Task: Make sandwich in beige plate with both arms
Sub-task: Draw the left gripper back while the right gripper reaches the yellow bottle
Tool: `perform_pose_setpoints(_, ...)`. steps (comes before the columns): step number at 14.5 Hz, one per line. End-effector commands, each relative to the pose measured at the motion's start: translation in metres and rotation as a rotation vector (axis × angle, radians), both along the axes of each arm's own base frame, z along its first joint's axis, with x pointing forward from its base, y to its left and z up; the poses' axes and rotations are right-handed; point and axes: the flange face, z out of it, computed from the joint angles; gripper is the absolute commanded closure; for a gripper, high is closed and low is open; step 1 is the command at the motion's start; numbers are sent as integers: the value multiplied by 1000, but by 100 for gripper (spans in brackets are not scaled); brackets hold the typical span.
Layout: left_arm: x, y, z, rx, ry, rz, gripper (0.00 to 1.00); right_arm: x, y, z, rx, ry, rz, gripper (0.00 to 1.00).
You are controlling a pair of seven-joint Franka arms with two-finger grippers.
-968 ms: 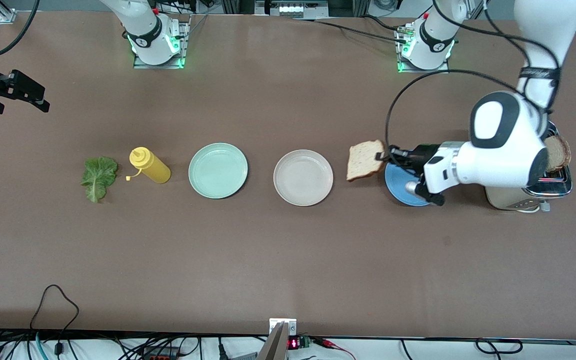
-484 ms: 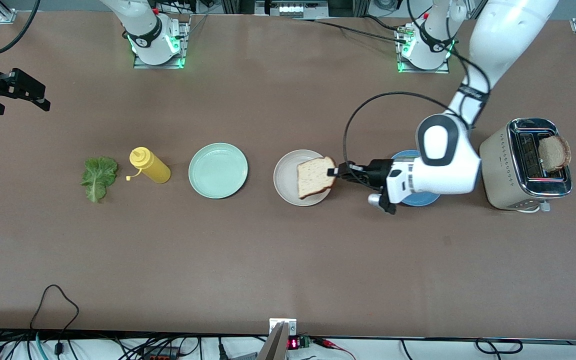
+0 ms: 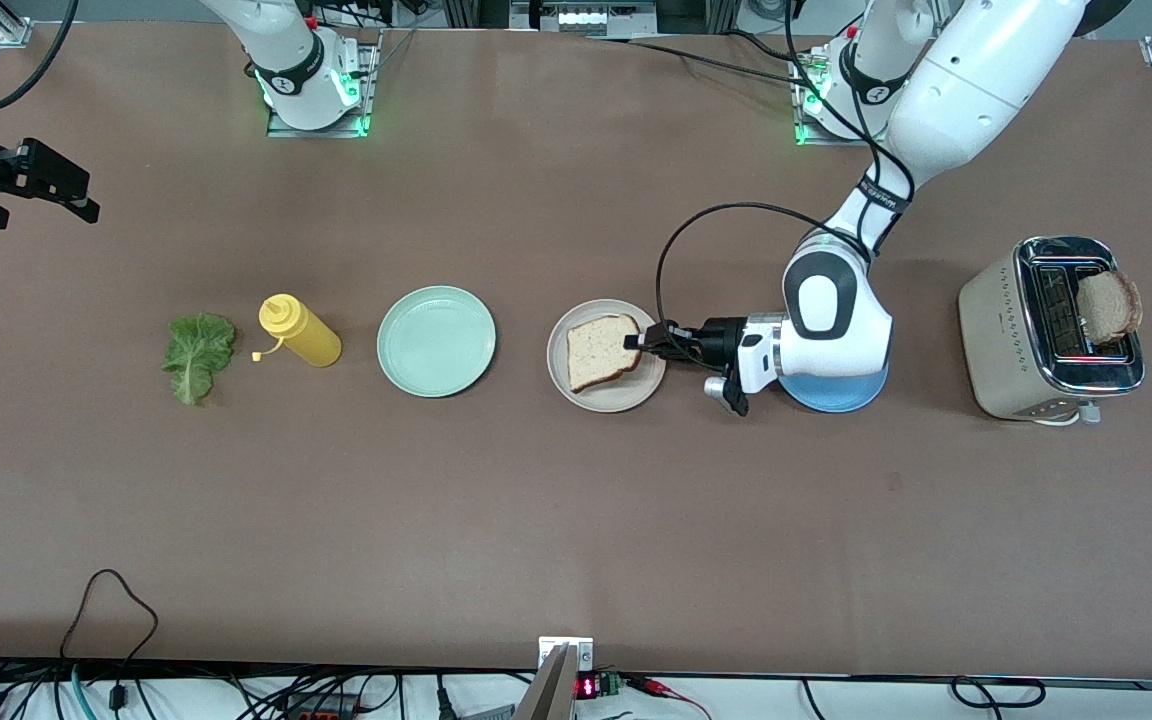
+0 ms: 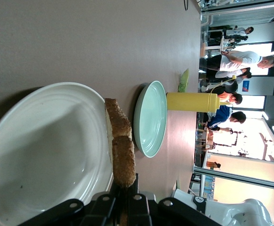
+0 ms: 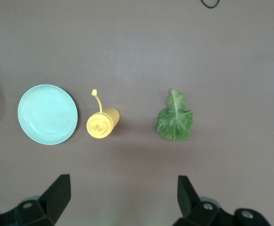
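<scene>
The left gripper (image 3: pixel 641 341) has its jaws clamped on a bread slice (image 3: pixel 599 352) over the beige plate (image 3: pixel 576 395). The right gripper (image 3: pixel 56 195) waits high over the counter's (image 3: pixel 536 520) right-arm end, jaws wide apart, holding nothing.

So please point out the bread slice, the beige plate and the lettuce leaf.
bread slice (image 3: pixel 598 353), front view, middle of its top face.
beige plate (image 3: pixel 604 400), front view, bare rim nearest the camera.
lettuce leaf (image 3: pixel 198 355), front view, middle of the leaf.
</scene>
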Motion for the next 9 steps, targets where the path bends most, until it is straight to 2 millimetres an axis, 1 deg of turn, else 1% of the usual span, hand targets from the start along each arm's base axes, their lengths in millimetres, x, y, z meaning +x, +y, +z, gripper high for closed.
perform_pose_setpoints(1,-4,-5,-13,-25,-33,2,100,-6,-1,-5,16,17,-1,0)
perform_pose_setpoints(3,-5,-7,-17,-30,-24,3,100,-4,-6,-8,20,16,58,0)
perform_pose_setpoints(4,-6,-7,-18,-32,-22,1,100,-5,-13,-16,34,26,80,0)
perform_pose_setpoints(7,-8,-9,-19,-40,-13,2,100,-8,-51,-47,192,26,161,0)
perform_pose_setpoints(9,-10,-9,-24,-38,-4,1,100,-13,-69,-67,252,18,199,0)
